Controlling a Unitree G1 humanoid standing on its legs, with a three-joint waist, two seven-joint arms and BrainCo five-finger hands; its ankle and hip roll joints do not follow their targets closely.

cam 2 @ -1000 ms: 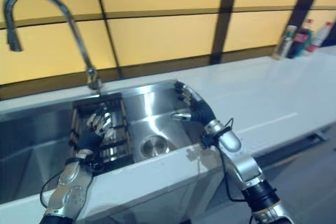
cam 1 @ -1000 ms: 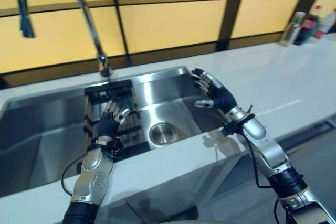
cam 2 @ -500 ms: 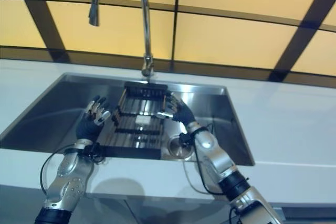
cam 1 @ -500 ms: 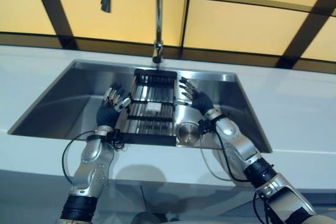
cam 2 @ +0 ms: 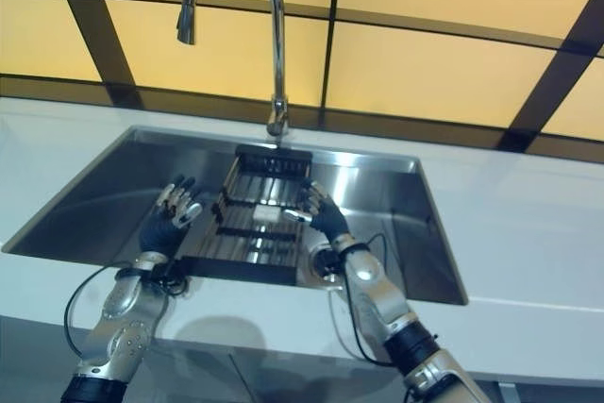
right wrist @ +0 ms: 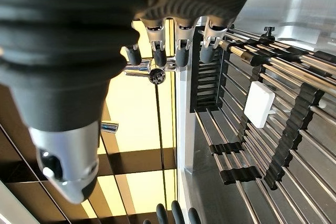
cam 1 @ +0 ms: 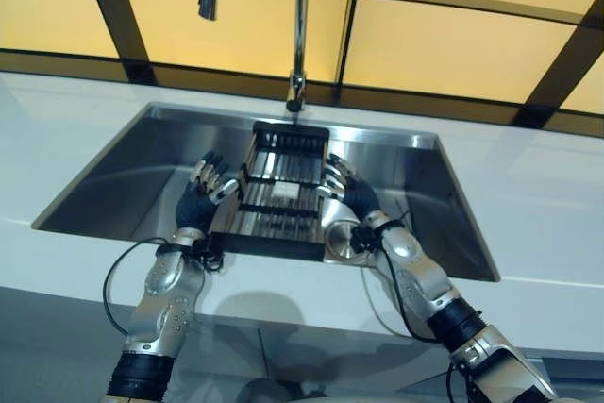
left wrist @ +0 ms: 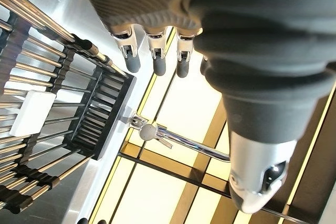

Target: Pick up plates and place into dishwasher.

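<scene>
Ribbed wire rack (cam 1: 279, 205), steel sink (cam 1: 123, 176)

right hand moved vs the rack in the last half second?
Yes, slightly. The right hand has closed in on the rack's right edge, fingers now at its rail.

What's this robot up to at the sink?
It is reaching into a steel sink with both hands. The left hand and right hand sit open on either side of a black-framed drying rack lying across the basin below the tap. Neither hand holds anything, and I can't see any plate.
</scene>
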